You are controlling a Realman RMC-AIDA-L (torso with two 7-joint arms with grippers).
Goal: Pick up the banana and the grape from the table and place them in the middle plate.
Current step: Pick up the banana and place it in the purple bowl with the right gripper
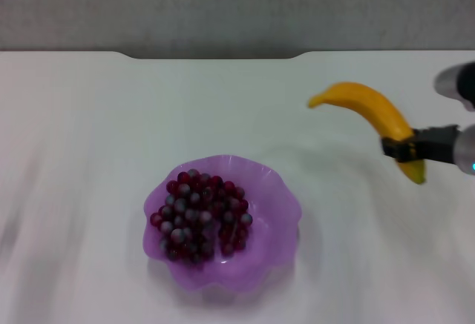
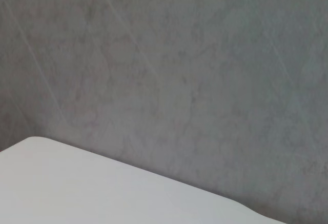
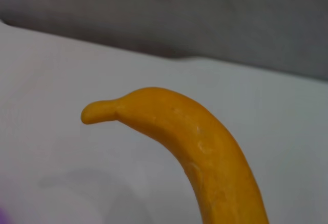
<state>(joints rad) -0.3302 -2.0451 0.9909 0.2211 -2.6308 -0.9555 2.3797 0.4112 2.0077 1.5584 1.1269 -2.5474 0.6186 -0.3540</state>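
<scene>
Right gripper (image 1: 407,150) clamped on banana (image 1: 371,109).

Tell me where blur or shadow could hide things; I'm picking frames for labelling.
Head view: the table smears at the lower corners, while the grape in the middle plate stays fairly sharp. Right wrist view: the banana fills the frame, soft-edged, casting a faint shadow. Left wrist view: only the wall and a table corner.

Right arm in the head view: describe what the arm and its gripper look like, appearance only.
The right gripper has flat black fingers on a black block. Behind it the wrist is a rounded silver-grey housing with a small cyan light at the frame edge. A second silver and black segment shows above. No cables or markings are visible.
</scene>
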